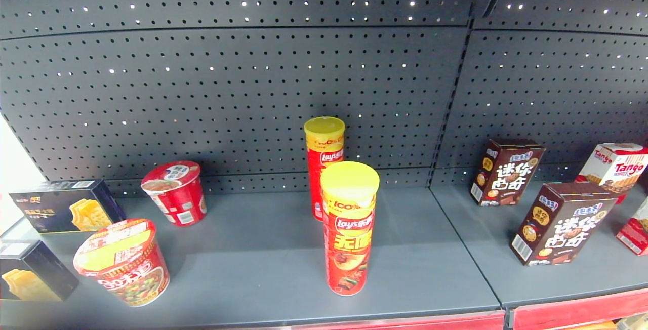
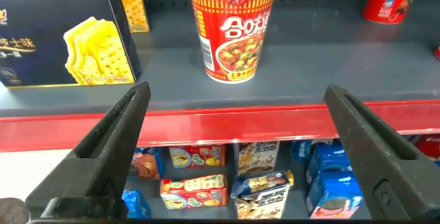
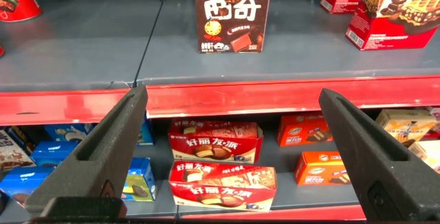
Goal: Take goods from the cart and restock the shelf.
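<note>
Shelf [image 1: 263,269]: 2 chip cans [image 1: 349,229], 2 noodle cups [image 1: 124,264]; L gripper [image 2: 237,90], R gripper [image 3: 234,92] spread.

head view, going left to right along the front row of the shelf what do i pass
dark cracker box → noodle cup with the yellow lid → front chip can → front brown cookie box → red box at the right edge

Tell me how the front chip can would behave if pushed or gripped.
The front chip can stands tall on a narrow base, so a push near its top would likely tip it toward the back chip can. Round, it would probably roll on the shelf once down. Its glossy wall may slip in a light grip.
</note>
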Tool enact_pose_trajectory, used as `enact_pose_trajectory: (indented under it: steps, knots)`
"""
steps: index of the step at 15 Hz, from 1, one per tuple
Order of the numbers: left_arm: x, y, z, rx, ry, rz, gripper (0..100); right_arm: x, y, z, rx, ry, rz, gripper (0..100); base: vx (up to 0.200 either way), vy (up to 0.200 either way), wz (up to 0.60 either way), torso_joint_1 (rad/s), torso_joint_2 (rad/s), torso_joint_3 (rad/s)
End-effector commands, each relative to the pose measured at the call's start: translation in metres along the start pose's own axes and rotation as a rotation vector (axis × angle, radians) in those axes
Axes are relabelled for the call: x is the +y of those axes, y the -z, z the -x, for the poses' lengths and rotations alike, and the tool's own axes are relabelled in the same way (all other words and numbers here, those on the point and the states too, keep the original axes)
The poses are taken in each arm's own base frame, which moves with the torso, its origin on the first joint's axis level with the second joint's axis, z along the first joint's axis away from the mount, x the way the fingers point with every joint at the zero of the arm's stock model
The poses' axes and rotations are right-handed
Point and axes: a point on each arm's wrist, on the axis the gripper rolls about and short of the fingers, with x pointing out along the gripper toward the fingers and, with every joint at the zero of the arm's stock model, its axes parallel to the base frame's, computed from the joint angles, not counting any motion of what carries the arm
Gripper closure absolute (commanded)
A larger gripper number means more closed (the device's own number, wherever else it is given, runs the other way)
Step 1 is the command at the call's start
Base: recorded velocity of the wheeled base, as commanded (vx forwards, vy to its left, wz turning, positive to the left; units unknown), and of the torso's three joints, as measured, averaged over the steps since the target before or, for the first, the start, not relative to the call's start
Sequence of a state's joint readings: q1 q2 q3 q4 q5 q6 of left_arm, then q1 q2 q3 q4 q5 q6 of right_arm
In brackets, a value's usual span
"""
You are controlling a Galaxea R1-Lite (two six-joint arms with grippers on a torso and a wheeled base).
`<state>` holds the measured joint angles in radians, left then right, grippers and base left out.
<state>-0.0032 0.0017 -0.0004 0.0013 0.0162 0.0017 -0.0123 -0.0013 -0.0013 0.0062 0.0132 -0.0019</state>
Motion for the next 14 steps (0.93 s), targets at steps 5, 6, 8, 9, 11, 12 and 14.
enact_pose_trajectory:
  steps: [5,6,8,9,11,12,14]
  knots:
    - [0.0001,0.0000,0.0000,-0.001,-0.004,-0.054,0,0.0000,0.0003,-0.0002,0.003,-0.001,0.001,0,0.000,0.000,0.00,0.000,0.00,0.000]
    - [0.0001,0.0002,0.0001,-0.001,-0.004,-0.044,0,0.0000,-0.0001,-0.0001,0.001,-0.001,0.000,0,-0.200,0.000,0.00,0.002,0.00,0.007]
    - [0.0005,0.0002,0.0001,-0.001,-0.024,-0.034,0,0.0000,0.0003,-0.0002,0.003,-0.001,0.000,0,-0.200,0.000,0.00,0.012,0.00,0.000]
    - [0.0005,0.0002,0.0001,-0.001,-0.024,-0.024,0,0.0000,-0.0001,-0.0001,0.001,-0.001,0.001,0,0.000,0.000,0.00,0.000,0.00,0.000]
    - [0.0006,0.0001,0.0000,0.001,-0.025,-0.015,0,0.0000,-0.0001,-0.0001,0.001,-0.001,0.001,0,0.000,0.000,0.00,0.000,0.00,0.000]
    - [0.0006,0.0001,0.0000,0.001,-0.025,-0.003,0,0.0000,-0.0001,-0.0001,0.001,-0.001,0.001,0,0.000,0.000,0.00,0.000,0.00,0.000]
    - [0.0005,0.0001,0.0000,0.000,-0.024,0.019,0,0.0000,0.0003,-0.0002,0.003,-0.002,0.001,0,0.000,0.000,0.00,0.000,0.00,0.000]
